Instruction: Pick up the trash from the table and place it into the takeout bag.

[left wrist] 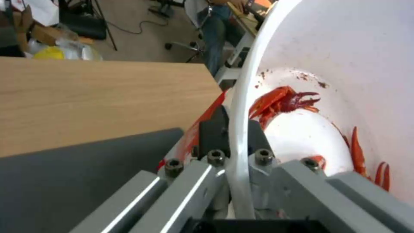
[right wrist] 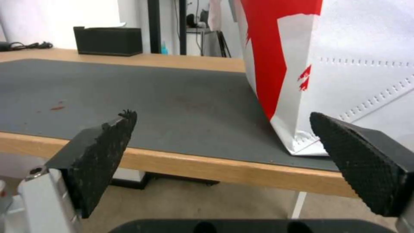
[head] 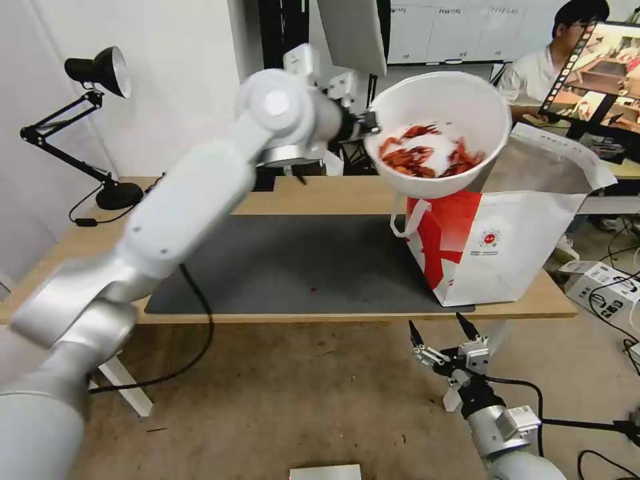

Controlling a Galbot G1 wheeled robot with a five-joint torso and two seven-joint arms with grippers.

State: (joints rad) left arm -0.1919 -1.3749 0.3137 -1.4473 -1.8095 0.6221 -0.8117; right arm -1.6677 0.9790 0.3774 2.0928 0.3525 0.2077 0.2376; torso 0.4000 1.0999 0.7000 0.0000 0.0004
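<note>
The left end effector (head: pixel 363 127) was clamped on the rim of the bowl (head: pixel 440 110), one finger inside and one outside, at upper centre of the head view. The bowl was held tilted above the open mouth of the bag (head: pixel 507 247), which stood at the right end of the table (head: pixel 320 200) on the mat (head: pixel 300 267); the shells (head: pixel 427 157) were gathered at its low side. For a clean drop, the bowl would best be centred over the opening and lowered inside before the grip is released, so that nothing spills. The right end effector (head: pixel 443 330) was parked below the table edge at lower right, its fingers apart.
</note>
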